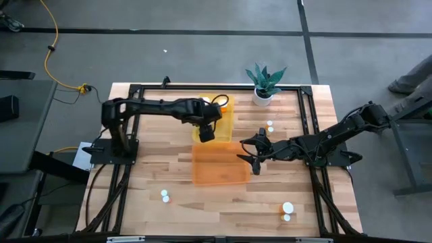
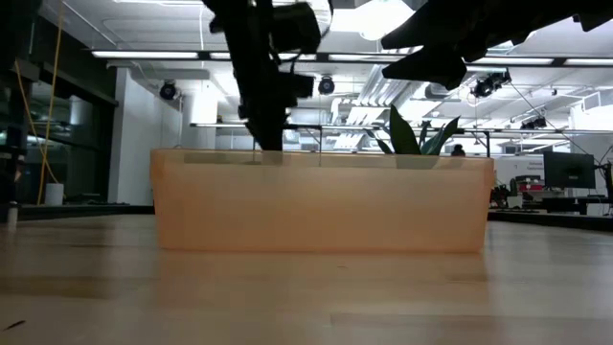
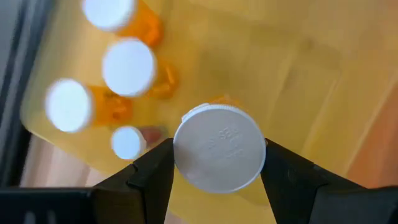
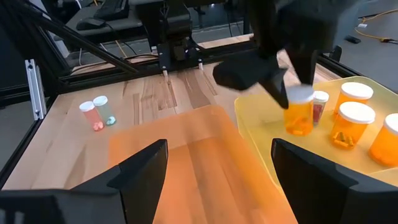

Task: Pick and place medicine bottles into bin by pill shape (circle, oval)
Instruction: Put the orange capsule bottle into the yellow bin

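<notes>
My left gripper is shut on a medicine bottle with an orange body and a white cap, inside the yellow bin. Several more bottles stand upright on that bin's floor. My right gripper is open and touches nothing, over the right end of the orange bin; it also shows in the high view. Loose bottles stand on the table at the near left, near right and right of the yellow bin. My left gripper pinches the bottle's white cap between its two fingers, one on each side of the rim. The fingers come from above, pointing down. The bottle stands upright below them in the yellow bin; I cannot tell whether its bottom touches the floor.
A potted plant stands at the table's far edge. A black frame runs around the work area. Two small bottles show on the wood in the right wrist view. In the low view the orange bin's wall fills the middle.
</notes>
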Controlling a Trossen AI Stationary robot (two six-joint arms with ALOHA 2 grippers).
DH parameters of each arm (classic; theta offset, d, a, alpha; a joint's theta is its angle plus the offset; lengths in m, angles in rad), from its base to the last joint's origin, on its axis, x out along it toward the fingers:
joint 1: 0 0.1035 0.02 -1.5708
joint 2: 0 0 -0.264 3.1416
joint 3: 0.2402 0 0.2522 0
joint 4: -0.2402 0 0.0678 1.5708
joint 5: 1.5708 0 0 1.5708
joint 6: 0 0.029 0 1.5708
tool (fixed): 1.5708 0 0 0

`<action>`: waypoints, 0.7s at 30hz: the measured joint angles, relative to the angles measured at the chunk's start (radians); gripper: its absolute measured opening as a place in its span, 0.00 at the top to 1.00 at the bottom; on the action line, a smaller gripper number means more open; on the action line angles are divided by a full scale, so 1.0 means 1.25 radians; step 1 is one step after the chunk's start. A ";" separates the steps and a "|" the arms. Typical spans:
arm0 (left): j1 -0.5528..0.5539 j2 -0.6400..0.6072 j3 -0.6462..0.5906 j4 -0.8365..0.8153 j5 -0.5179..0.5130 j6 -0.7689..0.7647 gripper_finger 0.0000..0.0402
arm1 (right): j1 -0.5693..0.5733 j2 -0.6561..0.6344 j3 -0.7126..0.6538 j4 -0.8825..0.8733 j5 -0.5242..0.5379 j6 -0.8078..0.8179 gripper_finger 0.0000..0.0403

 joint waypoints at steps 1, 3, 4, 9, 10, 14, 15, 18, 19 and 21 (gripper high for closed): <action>0.004 0.011 0.000 -0.004 0.001 0.000 0.51 | 0.000 0.000 0.000 0.000 0.000 0.000 0.31; 0.009 0.028 0.000 -0.013 0.002 0.000 0.51 | 0.000 0.000 0.000 -0.001 0.000 -0.003 0.31; 0.012 0.034 0.000 -0.014 0.002 -0.001 0.51 | 0.000 0.000 0.000 -0.001 0.000 -0.004 0.31; 0.018 0.055 0.000 -0.010 0.001 0.002 0.51 | 0.000 0.000 0.000 -0.002 0.000 -0.004 0.31; 0.018 0.056 0.000 -0.006 0.001 0.004 0.51 | 0.000 0.000 0.000 -0.002 0.000 -0.004 0.31; 0.018 0.062 0.000 -0.005 0.016 0.004 0.48 | 0.000 0.000 0.000 -0.002 0.000 -0.004 0.31; 0.018 0.061 0.000 0.000 0.015 0.004 0.47 | 0.000 0.000 0.000 -0.002 0.000 -0.004 0.31; 0.018 0.061 0.000 0.005 0.018 -0.008 0.40 | 0.000 0.000 0.000 -0.001 0.000 -0.004 0.31; 0.018 0.061 0.000 0.009 0.023 -0.010 0.38 | 0.000 0.000 0.000 -0.001 0.000 -0.004 0.31; 0.018 0.061 0.000 0.010 0.038 -0.010 0.33 | 0.000 0.000 0.000 -0.001 0.000 -0.004 0.31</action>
